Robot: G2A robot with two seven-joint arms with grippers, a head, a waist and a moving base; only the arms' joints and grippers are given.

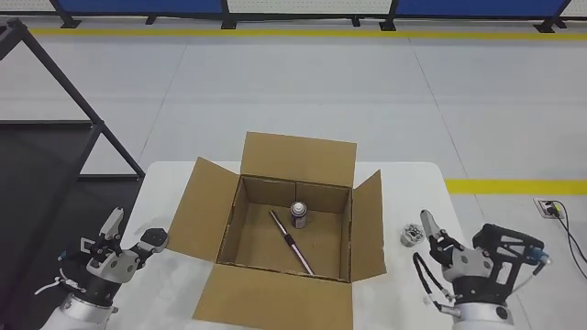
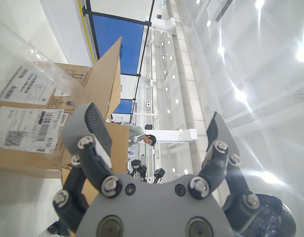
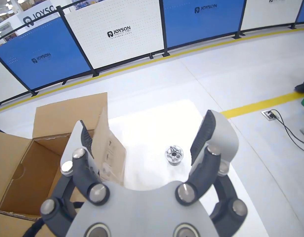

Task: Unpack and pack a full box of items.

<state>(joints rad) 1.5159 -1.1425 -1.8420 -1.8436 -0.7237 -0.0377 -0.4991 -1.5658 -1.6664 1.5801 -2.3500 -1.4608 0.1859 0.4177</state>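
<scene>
**Both hands spread and empty, box open between them**

The box (image 1: 299, 158) sits in the middle of the white counter (image 1: 404, 284) with all four flaps folded outward. Two things lie on its floor. A thin metal rod (image 1: 292, 242) lies slantwise from near the back wall toward the front right corner. A small can (image 1: 299, 214) stands upright near the back wall, just beside the rod's far end.

A small shiny metal part (image 3: 174, 154) rests on the counter to the right of the box, clear of the right flap.

The left hand (image 2: 154, 117) is by the counter's left edge, outside the left flap. Its fingers are spread wide with nothing between them. Its wrist view shows the box's labelled side and a raised flap close by.

The right hand (image 3: 147, 127) is over the counter's right part, near the metal part but not touching it. Its fingers are also spread wide and hold nothing. In its wrist view the part lies on the counter just beyond the gap between the fingers, and the right flap stands tilted beside one finger.
</scene>
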